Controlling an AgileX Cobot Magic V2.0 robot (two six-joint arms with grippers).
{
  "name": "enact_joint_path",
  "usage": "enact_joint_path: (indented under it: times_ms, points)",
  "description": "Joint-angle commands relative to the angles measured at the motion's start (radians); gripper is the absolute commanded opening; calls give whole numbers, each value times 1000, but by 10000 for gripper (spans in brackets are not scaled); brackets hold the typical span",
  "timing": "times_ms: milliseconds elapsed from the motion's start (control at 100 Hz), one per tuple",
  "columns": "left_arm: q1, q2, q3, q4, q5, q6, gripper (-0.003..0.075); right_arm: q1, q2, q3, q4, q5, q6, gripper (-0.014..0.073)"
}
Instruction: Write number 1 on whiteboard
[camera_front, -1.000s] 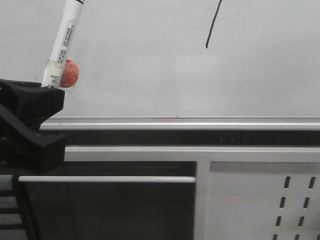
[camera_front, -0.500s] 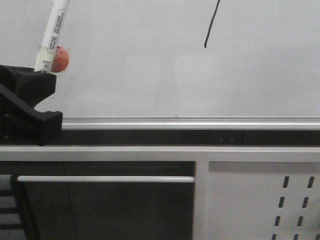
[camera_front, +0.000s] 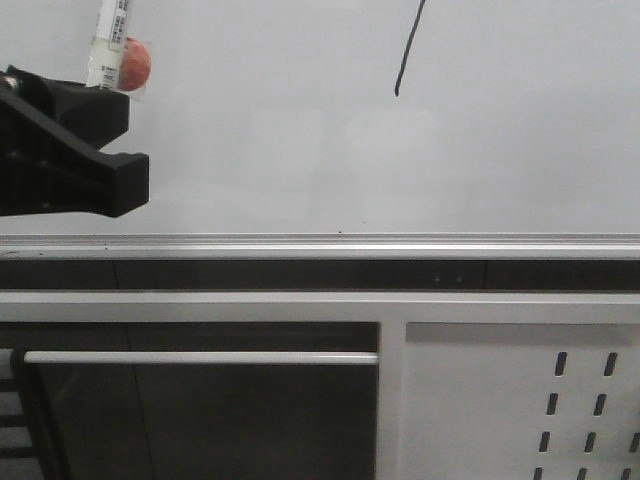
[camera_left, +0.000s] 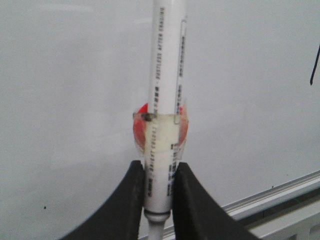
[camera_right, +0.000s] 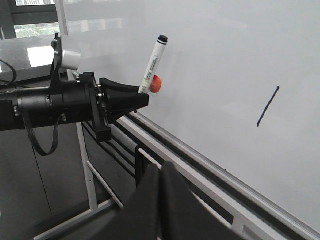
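Observation:
The whiteboard (camera_front: 300, 150) fills the upper front view, with its silver rail (camera_front: 320, 246) below. The number 1 (camera_front: 405, 55) is a thin slanted black stroke at the top; it also shows in the right wrist view (camera_right: 268, 106) and at the edge of the left wrist view (camera_left: 314, 66). My left gripper (camera_front: 100, 88) is at the far left, shut on a white marker pen (camera_left: 162, 125) with a red ball taped to it (camera_front: 135, 62). The pen points up, its black cap (camera_right: 162, 39) just off the board. My right gripper (camera_right: 161, 167) is shut and empty, away from the board.
Below the rail runs a white frame bar (camera_front: 320, 305) with a white perforated metal panel (camera_front: 520, 400) at the lower right and a thin horizontal rod (camera_front: 200, 357) at the lower left. Dark space lies behind the rod.
My left gripper with the pen has risen and turned, so more of the pen leaves the top of the view. The stroke and frame have shifted slightly left in the view.

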Motion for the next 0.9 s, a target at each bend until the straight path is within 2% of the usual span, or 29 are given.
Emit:
enact_joint_path:
  times_ms: [0,180,330,440,890]
  points:
    - [4,-17,-34,35,-227,-12,-18,-1,7,-24,34,-35,-11,-60]
    - [20,-17,-47,37,-227,-16,-18,-1,7,-16,34,-35,-11,-60]
    - [57,-13,-49,48,-227,-95,-18,-1,7,-16,34,-35,-11,-60]
    - [75,-10,-55,59,-227,-97,-18,-1,7,-16,34,-35,-11,-60]
    - [170,-10,-56,186,-227,-236,-18,-1,7,-16,34,-36,-11,-60]
